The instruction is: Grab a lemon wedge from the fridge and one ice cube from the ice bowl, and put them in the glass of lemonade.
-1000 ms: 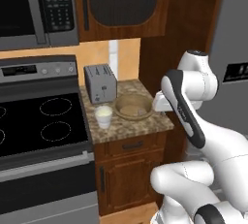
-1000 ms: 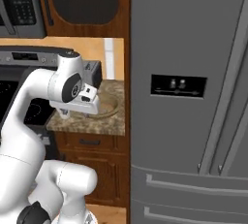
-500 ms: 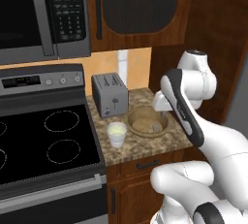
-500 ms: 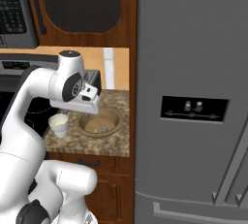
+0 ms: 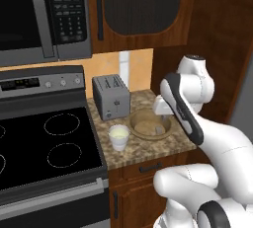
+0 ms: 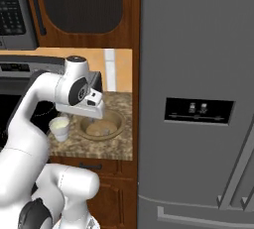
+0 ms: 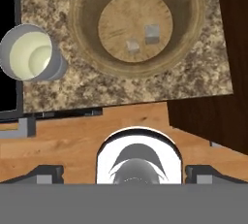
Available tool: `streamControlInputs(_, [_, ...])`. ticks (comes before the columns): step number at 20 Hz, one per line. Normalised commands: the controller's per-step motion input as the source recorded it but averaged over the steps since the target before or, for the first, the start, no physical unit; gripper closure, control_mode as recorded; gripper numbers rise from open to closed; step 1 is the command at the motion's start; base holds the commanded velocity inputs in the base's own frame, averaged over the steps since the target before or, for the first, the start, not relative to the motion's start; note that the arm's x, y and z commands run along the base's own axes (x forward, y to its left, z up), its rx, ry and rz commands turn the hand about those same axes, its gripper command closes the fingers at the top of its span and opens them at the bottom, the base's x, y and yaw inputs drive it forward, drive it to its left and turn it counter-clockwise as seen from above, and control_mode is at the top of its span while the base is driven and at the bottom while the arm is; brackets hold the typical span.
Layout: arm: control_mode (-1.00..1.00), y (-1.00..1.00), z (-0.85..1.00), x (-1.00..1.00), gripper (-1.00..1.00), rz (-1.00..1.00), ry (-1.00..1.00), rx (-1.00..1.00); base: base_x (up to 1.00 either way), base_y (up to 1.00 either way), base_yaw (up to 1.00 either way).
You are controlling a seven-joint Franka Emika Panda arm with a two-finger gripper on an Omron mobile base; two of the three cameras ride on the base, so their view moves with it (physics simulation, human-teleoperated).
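One ice bowl [image 7: 135, 22] holds two ice cubes [image 7: 152, 33]. One glass of lemonade [image 7: 30, 55] stands at its 9 o'clock, beside one toaster [image 5: 111, 96]. Gripper [image 7: 123, 174] jaws spread, empty. Fridge [image 6: 198, 99] closed.

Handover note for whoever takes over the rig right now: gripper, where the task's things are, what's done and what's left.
Gripper: open, empty, above the counter's front edge.
Ice bowl: on the counter, two ice cubes inside.
Glass of lemonade: beside the bowl, nothing visibly added.
Fridge: doors shut; lemon wedge not seen.
Done: nothing yet.
Left: put one ice cube in the glass, open the fridge, fetch the wedge, add it.
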Motion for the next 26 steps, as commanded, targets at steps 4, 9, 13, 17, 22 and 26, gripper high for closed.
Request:
streamControlInputs(4, [-1.00,0.00,-0.45,0.42,-1.00,-0.03,0.00,0.00,0.00,0.00,0.00])
streamControlInputs(9, [-1.00,0.00,-0.25,0.65,-1.00,0.05,-0.01,0.00,0.00,0.00,0.00])
streamControlInputs(13, [-1.00,0.00,-0.36,0.42,-1.00,0.04,0.02,-0.03,0.00,0.00,0.00])
streamControlInputs(17, [-1.00,0.16,-0.55,0.71,-1.00,0.00,0.05,-0.05,0.00,0.00,0.00])
streamControlInputs(22, [-1.00,0.10,-0.59,0.58,-1.00,0.00,0.02,-0.02,0.00,0.00,0.00])
streamControlInputs(26, [-1.00,-0.01,-0.31,0.22,-1.00,0.00,0.09,0.00,0.00,0.00,0.00])
